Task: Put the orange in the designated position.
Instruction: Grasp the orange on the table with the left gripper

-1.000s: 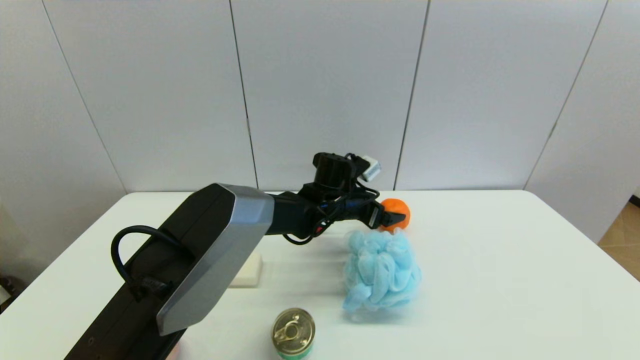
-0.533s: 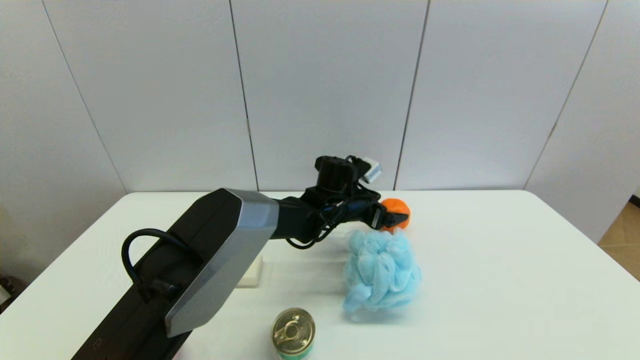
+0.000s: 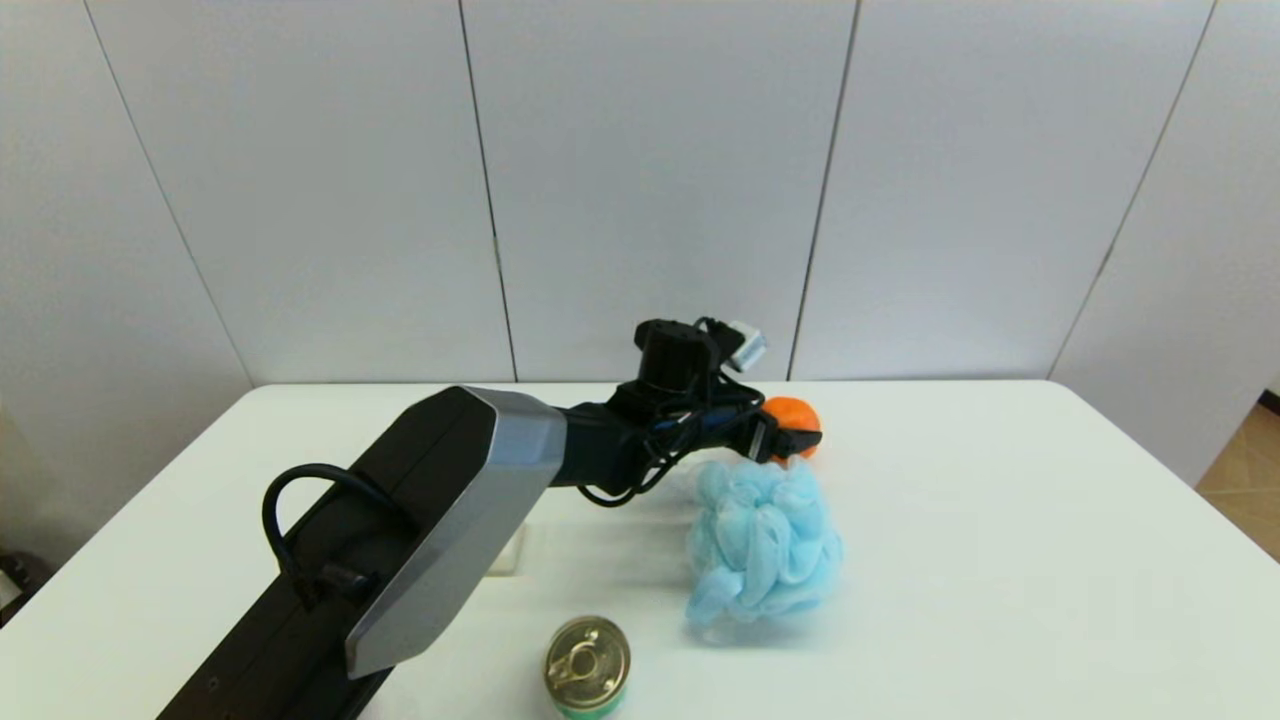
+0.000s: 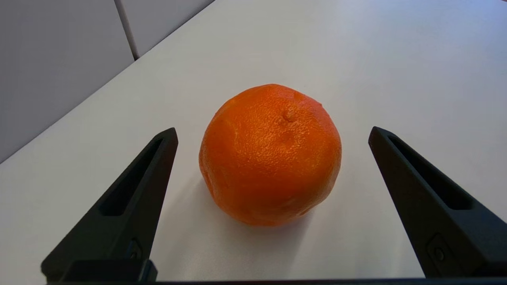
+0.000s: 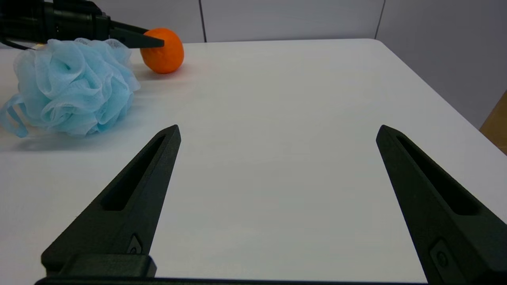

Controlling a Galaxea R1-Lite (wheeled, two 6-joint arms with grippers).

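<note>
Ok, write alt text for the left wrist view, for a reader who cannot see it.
An orange sits on the white table, between the two open black fingers of the left gripper, which touch neither side of it. Grey wall panels stand behind the table's far edge.

Bright orange, dimpled skin on the orange (image 4: 270, 155); beside it a pale blue sponge (image 3: 762, 540), a gold-topped green can (image 3: 587, 666), all on the white desk (image 3: 1000, 560).
</note>
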